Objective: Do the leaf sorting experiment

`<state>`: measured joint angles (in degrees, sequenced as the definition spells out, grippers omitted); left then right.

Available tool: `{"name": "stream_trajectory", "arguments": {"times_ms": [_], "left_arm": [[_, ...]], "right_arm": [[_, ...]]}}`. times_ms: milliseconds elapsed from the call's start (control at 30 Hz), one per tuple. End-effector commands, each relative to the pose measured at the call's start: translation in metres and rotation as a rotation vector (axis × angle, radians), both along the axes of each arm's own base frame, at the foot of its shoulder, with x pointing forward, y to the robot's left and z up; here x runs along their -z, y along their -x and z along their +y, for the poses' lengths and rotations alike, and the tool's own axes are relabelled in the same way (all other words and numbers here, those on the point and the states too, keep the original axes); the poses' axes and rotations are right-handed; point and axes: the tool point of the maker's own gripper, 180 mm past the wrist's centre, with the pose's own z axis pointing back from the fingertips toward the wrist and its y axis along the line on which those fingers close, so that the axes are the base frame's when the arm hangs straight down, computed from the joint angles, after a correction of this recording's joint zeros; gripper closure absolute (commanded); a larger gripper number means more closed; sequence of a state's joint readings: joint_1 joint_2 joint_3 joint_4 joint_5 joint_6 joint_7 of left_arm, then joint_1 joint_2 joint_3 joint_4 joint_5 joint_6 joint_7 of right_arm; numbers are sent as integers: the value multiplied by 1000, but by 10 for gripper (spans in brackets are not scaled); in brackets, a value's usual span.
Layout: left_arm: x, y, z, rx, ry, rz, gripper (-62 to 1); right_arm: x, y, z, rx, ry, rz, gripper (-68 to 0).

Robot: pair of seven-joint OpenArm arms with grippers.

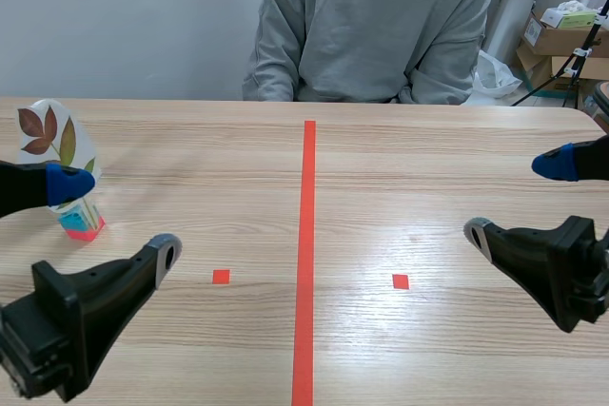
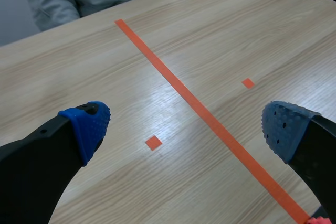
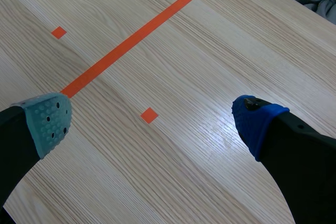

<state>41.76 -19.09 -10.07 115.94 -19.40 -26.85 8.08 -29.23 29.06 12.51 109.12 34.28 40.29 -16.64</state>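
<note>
**Fig. 1. Both grippers spread wide over the table, leaf pack at the far left**

I can read no writing anywhere. The white rounded pack printed with a brown and an olive leaf carries pictures only, and the lettering on the cardboard boxes is too small to make out. The pack stands upright near the left edge of the pale wood-grain table. One blue dotted pad of the left gripper hides its middle, and a cyan-and-pink base shows below. I cannot tell whether pad and pack touch. The left gripper's fingers are far apart and grip nothing, and the right gripper is the same. A person in a grey sweatshirt, cut off above the shoulders, sits opposite.
</note>
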Motion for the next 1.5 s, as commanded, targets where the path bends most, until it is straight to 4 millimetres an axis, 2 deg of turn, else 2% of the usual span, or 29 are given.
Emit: {"name": "stream_trajectory", "arguments": {"times_ms": [0, 200, 1467], "left_arm": [[-15, 3, -8, 23, 30, -31, -620], [-30, 12, -20, 71, 42, -49, -615], [-29, 12, -20, 75, 29, -55, -615]], "right_arm": [[-7, -5, 0, -1, -9, -28, -634], [-7, -5, 0, -1, -9, -28, -634], [-8, -5, 0, -1, -10, -28, -634]]}}
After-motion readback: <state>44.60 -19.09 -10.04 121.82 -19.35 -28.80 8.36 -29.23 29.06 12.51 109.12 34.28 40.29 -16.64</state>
